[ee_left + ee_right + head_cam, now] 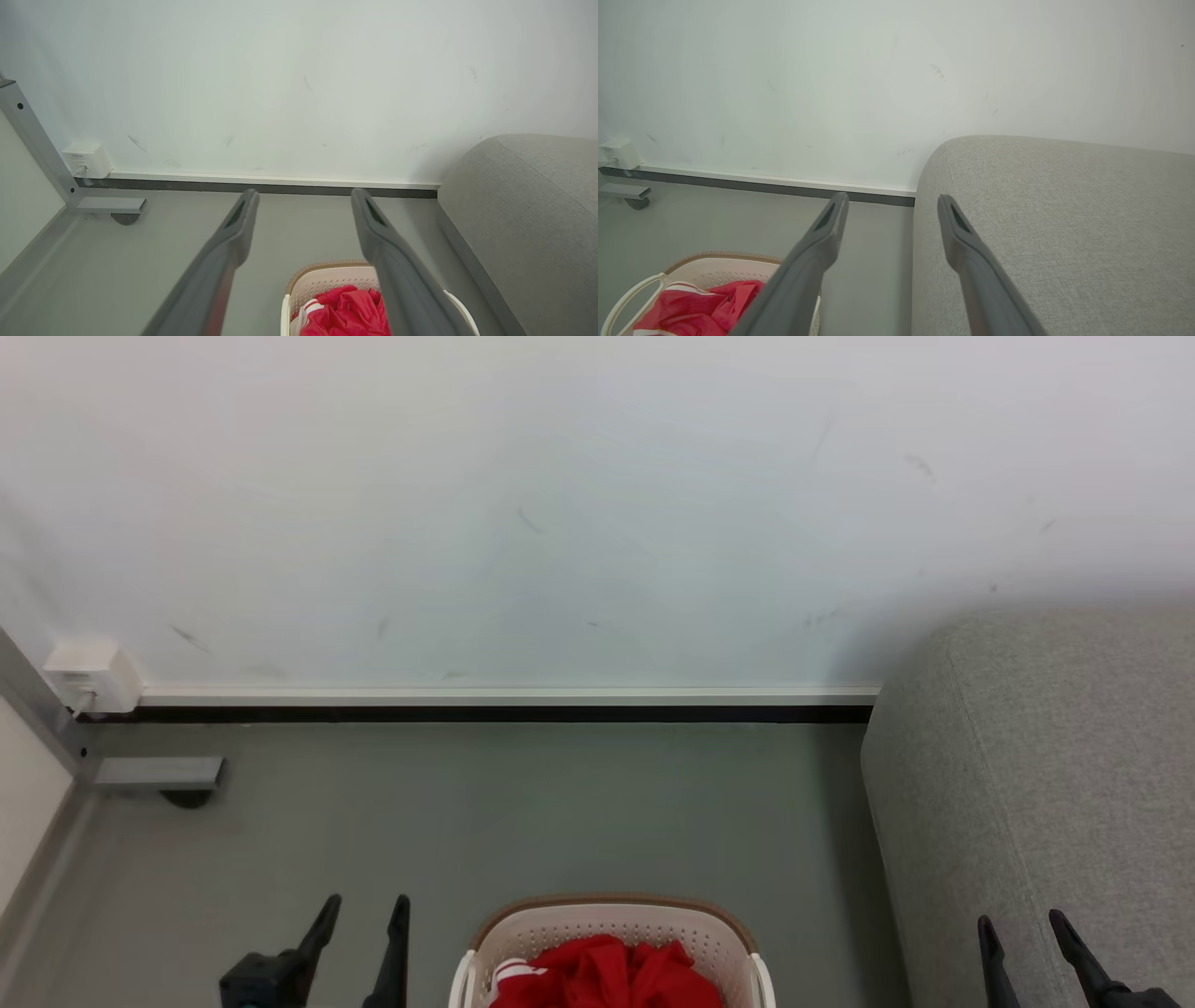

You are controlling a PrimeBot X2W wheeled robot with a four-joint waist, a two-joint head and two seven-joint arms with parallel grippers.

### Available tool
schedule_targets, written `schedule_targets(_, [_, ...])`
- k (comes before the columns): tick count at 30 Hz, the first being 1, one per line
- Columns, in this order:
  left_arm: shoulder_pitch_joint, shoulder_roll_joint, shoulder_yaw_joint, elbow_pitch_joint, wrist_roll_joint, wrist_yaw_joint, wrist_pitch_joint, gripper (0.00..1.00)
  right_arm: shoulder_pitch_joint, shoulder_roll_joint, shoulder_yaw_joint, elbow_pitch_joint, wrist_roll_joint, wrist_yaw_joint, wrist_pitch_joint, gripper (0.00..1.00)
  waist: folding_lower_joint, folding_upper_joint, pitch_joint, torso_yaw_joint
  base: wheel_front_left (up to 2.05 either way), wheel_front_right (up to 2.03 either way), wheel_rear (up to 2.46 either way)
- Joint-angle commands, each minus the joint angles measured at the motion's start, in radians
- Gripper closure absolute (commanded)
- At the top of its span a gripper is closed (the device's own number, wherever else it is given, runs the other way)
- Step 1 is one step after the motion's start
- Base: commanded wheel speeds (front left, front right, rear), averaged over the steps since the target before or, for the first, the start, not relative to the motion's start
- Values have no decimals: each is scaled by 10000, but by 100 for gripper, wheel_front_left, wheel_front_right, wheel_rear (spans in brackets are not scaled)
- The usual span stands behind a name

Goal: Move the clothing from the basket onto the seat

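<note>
We see a scuffed white wall (560, 504) meeting a grey floor (513, 821) along a dark skirting strip (504, 714). At the right stands the light grey sofa (1046, 756), its rounded end against the wall, its seat bare. The cream laundry basket (616, 919) sits on the floor at bottom centre, left of the sofa and apart from it. The red clothing (607, 975) lies bunched inside the basket, with white stripe trim showing at its left. The left pincer (366, 901) hovers just left of the basket, fingers spread and empty. The right pincer (1019, 917) hangs at the sofa's near edge, likewise spread, gripping nothing. A small white box (91, 674) sits at the wall's base, far left.
</note>
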Motion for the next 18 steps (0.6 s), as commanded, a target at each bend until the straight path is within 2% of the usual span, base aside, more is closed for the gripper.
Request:
schedule_targets(1, [-37,28,15,4,-10,-23,-4,0,-57,-42,31,-30,45,11,-2,0,0,0,35,-65,0,0,0])
schedule_targets(9, [-252,27,-181,158,139,-35,-4,0,-289,6,180,-231,62,11,-2,0,0,0,408,-549,0,0,0])
schedule_targets(18, [-1386,169,-834,946,466,-40,-4,0,-1057,123,321,-916,117,10,2,0,0,0,1778,-1258,0,0,0])
